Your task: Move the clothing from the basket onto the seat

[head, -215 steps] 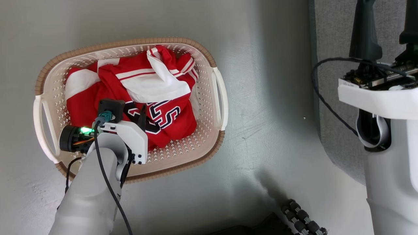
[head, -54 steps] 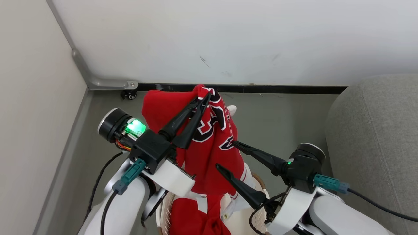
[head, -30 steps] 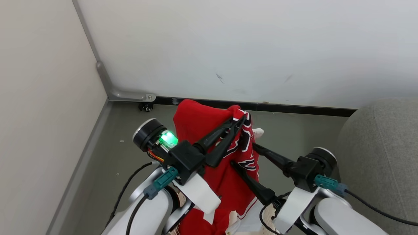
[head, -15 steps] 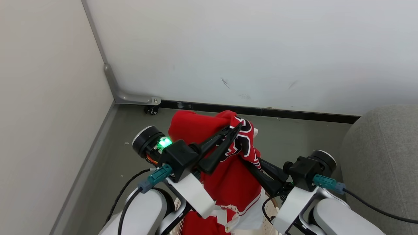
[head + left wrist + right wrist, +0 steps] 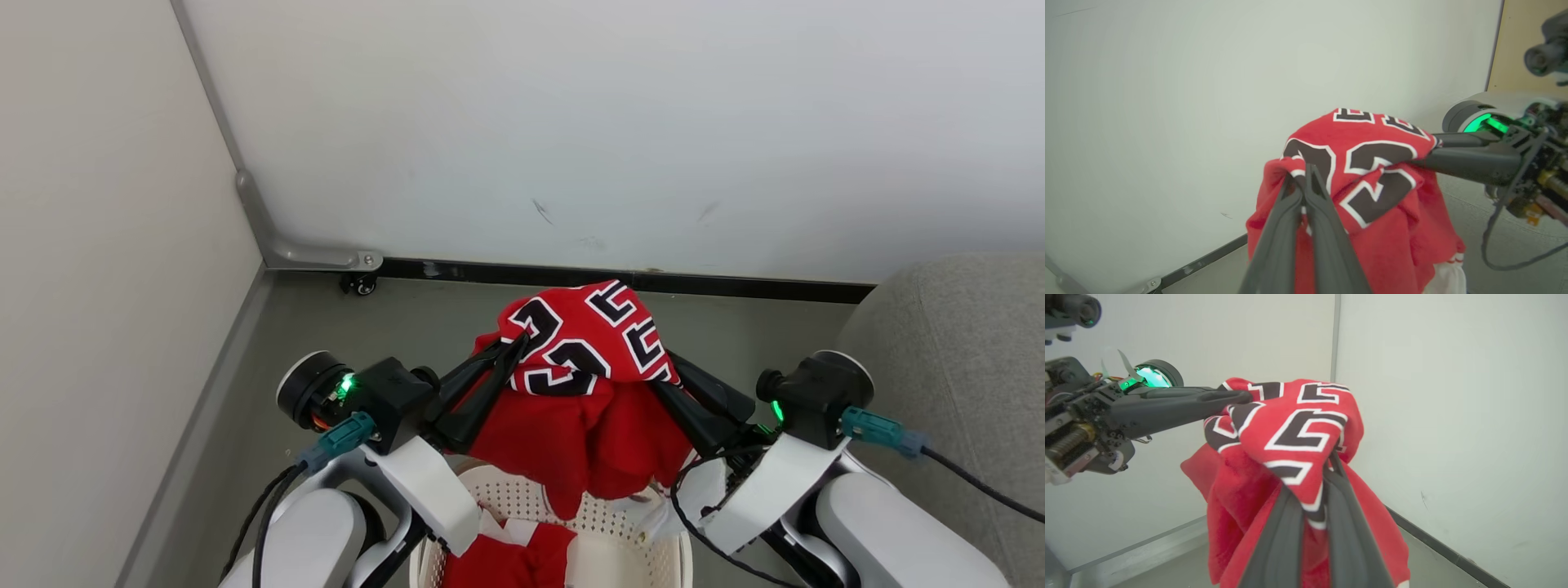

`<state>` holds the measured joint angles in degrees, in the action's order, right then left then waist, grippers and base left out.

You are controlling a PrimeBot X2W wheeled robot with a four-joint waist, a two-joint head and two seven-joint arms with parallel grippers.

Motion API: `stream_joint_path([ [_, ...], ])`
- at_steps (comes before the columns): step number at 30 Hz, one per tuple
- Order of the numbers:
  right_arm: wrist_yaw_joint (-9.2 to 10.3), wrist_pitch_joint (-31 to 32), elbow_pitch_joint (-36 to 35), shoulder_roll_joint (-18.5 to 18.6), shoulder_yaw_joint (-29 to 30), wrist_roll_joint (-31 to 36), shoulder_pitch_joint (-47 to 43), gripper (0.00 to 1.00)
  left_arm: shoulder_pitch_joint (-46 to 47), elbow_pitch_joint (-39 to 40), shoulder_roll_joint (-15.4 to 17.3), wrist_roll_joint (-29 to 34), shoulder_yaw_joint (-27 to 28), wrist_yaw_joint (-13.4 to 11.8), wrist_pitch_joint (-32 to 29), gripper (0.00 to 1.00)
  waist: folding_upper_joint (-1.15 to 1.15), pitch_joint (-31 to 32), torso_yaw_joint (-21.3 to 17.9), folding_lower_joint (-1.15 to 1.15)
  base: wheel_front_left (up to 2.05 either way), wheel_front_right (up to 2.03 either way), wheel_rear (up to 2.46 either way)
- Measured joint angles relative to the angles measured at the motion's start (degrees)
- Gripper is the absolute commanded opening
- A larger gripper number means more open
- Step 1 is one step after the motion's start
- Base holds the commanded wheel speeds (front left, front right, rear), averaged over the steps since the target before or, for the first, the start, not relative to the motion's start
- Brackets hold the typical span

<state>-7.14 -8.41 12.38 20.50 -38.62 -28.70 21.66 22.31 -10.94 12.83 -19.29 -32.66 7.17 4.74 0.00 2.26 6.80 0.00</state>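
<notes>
1. A red jersey point(image 5: 584, 359) with dark, white-edged numerals is held up in the air, stretched between the two claws. It is bunched into a mound with the numerals on top, and its loose red folds hang down below.
2. The jersey is placed directly above the basket point(image 5: 608, 523). Whether the lowest folds touch the rim cannot be told.
3. The left claw point(image 5: 516, 347) is closed on the jersey's left edge. In the left wrist view its two dark fingers point(image 5: 1290, 212) are pressed together, with a pinch of red cloth caught at the tips.
4. The right claw point(image 5: 665, 380) is closed on the jersey's right edge. Its fingertips are buried under the cloth in the head view. In the right wrist view the cloth is seen draped over the fingers and gripped between them.
5. The basket, cream with small holes in its sides, is seen at the bottom of the head view between the two pale forearms. More red clothing point(image 5: 506, 559) and a piece of white cloth point(image 5: 653, 516) are lying inside it.
6. A grey sofa point(image 5: 963, 343) is seen at the right edge of the head view, just beside the right arm and apart from the jersey.
7. Beyond the basket, a grey floor point(image 5: 392, 327) is met by a pale wall point(image 5: 571, 122) with a black baseboard point(image 5: 735, 284). A small caster wheel point(image 5: 359, 284) and a metal bracket point(image 5: 314, 257) are seen in the corner.
</notes>
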Motion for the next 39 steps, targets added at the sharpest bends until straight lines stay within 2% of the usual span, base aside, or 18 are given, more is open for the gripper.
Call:
stream_joint_path([
  [1, 0.00, 0.0, -0.3, 0.1, 0.4, -0.1, 0.0, 0.00, 0.0, 0.0, 0.0, -0.4, 0.1, 0.2, 0.1, 0.08, 0.00, 0.0, -0.2, 0.00, 0.00, 0.00, 0.00],
  [2, 0.00, 0.0, -0.6, 0.2, 0.9, -0.2, 0.0, 0.00, 0.0, 0.0, -0.2, -0.8, 0.1, 0.2, 0.2, 0.35, 0.00, 0.0, -0.4, 0.00, 0.00, 0.00, 0.00],
  [3, 0.00, 0.0, -0.9, 0.3, 1.3, -0.2, 0.0, 0.00, 0.0, 0.0, -0.2, -1.0, 0.1, 0.2, 0.4, 0.35, 0.00, 0.1, -0.6, 0.00, 0.00, 0.00, 0.00],
  [4, -0.01, 0.0, -1.1, 0.4, 1.7, -0.3, 0.0, 0.00, 0.0, 0.1, -0.3, -1.3, 0.1, 0.2, 0.4, 0.50, 0.00, 0.1, -0.8, 0.00, 0.00, 0.00, 0.00],
  [5, -0.01, 0.0, -1.1, 0.6, 2.0, -0.3, 0.0, 0.00, 0.0, 0.1, -0.3, -1.4, 0.0, 0.2, 0.6, 0.85, 0.00, 0.1, -1.0, 0.00, 0.00, 0.00, 0.00],
  [6, -0.01, 0.0, -1.2, 0.7, 2.4, -0.3, 0.0, 0.00, 0.0, 0.2, -0.3, -1.6, -0.1, 0.2, 0.7, 1.00, 0.00, 0.1, -1.2, 0.00, 0.00, 0.00, 0.00],
  [11, -0.01, 0.0, -1.5, 1.8, 4.6, -0.7, -0.1, 0.00, -0.2, 0.8, 0.4, -1.9, -1.0, 0.2, 1.2, 1.00, 0.00, 0.2, -2.3, 0.00, 0.00, 0.00, 0.00],
  [19, -0.01, 0.2, -2.7, 4.0, 7.6, -0.7, -0.4, 0.00, -1.4, 1.9, 3.6, -2.0, -4.7, 0.2, 1.9, 1.00, 0.00, 0.4, -4.2, 0.00, 0.00, 0.00, 0.00],
  [30, -0.01, 2.3, -5.0, 5.8, 8.8, -0.5, -0.7, 0.00, -3.5, 2.9, 6.6, -4.5, -9.6, 0.2, 1.7, 1.00, 0.00, 0.3, -7.0, 0.00, 0.00, 0.00, 0.00],
  [39, -0.01, 3.6, -6.7, 6.7, 10.1, -0.1, -2.9, 0.00, -3.9, 4.6, 6.7, -8.4, -10.2, 0.2, 1.8, 1.00, 0.00, 0.1, -9.5, 0.00, 0.00, 0.00, 0.00],
])
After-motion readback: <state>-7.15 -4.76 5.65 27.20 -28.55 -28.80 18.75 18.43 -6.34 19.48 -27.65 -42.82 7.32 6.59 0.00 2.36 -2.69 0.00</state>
